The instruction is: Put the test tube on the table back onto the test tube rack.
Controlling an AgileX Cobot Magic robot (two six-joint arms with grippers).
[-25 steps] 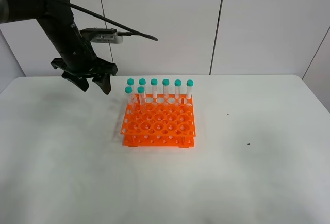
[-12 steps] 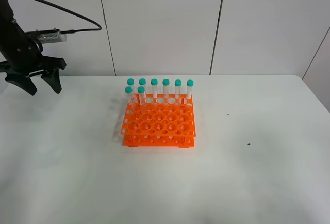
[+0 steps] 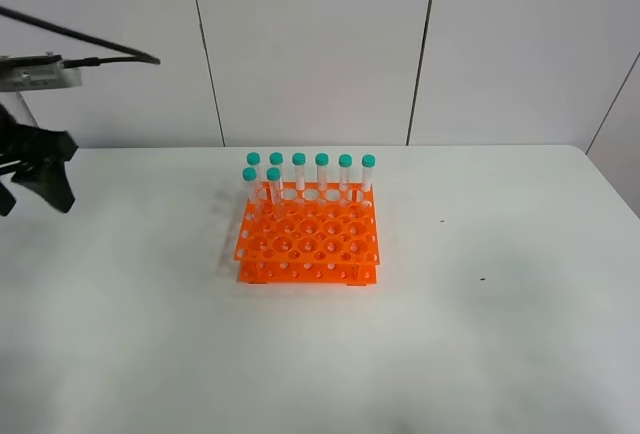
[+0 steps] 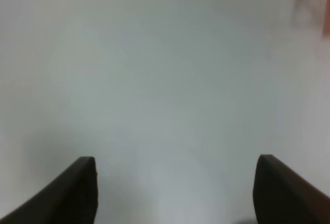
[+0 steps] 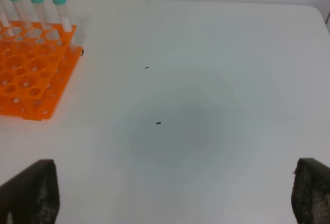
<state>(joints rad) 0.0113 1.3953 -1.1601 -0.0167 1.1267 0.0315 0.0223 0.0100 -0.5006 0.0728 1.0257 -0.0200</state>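
Left arm pulls away, all tubes stand in the rack

The left gripper (image 3: 30, 186) has moved from beside the test tube rack (image 3: 308, 237) to the far left edge of the table (image 3: 480, 334), fingers spread and holding nothing. The right gripper (image 5: 175, 203) is spread too (and empty). No test tube lies on the table; eight stand upright in the rack, so the task looks complete.
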